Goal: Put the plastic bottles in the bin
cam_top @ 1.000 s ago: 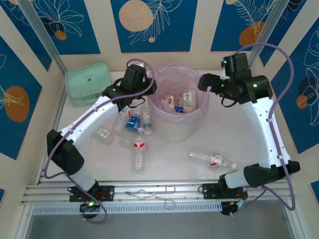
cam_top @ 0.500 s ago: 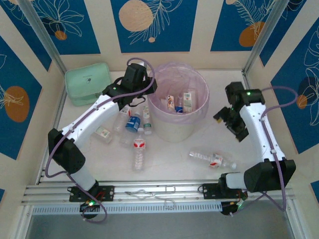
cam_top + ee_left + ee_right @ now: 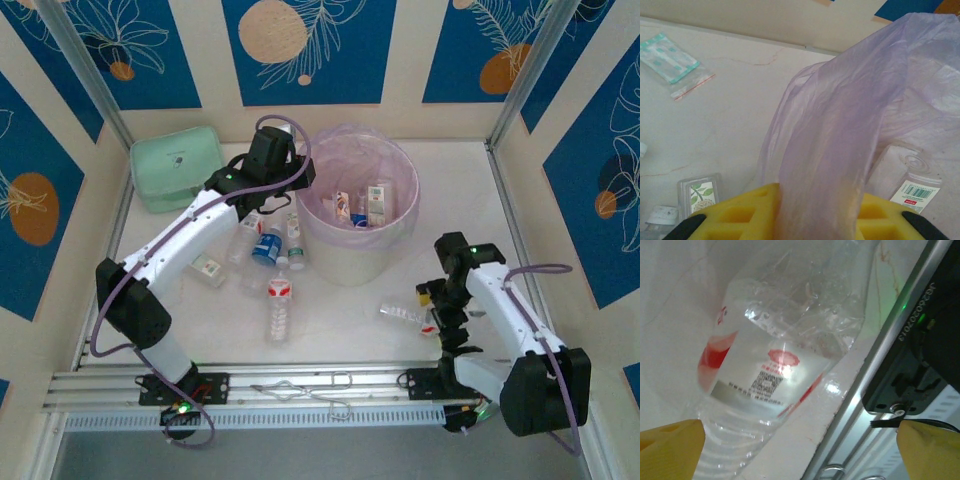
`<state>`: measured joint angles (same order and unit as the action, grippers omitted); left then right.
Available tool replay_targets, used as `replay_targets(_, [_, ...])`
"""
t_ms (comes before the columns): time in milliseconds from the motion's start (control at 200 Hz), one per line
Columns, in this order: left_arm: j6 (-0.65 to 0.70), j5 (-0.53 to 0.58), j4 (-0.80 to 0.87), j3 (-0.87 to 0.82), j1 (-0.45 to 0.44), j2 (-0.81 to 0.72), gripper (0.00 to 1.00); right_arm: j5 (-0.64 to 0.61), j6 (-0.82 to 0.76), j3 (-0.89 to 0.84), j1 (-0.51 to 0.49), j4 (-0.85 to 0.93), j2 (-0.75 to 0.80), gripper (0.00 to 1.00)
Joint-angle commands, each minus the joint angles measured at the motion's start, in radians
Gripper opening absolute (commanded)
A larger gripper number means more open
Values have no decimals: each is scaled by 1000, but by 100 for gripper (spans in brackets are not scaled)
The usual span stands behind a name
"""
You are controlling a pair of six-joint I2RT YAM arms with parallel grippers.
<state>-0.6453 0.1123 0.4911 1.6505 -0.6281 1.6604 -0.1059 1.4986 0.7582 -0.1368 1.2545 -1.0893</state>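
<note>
While right fingers flank bottle, barcode readable

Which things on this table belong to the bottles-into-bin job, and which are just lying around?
For the job: bin with its pink bag liner, pinched by the left gripper; bottles inside it; loose bottles left of it; red-label bottle under the open right gripper.

Lying about: mint-green pouch; small leaf-print box; teal-print sachet.
</note>
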Motion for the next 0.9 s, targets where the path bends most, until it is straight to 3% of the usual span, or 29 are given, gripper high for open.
replay_targets(0, [27,-28,7,45,7,11,29,14,91,-10,-28,-84,-22,99])
replay_targets(340, [21,-30,12,43,7,10,29,-8,146,-76,-70,-280,-101,96])
replay_targets(540, [23,-21,15,44,7,7,29,-58,93,-68,-26,-312,-110,79])
replay_targets(790, [21,-8,20,48,7,10,29,-59,-6,-16,-3,-336,-201,70])
replay_targets(895, [20,-4,23,46,7,11,29,-64,-41,10,13,-336,-240,59])
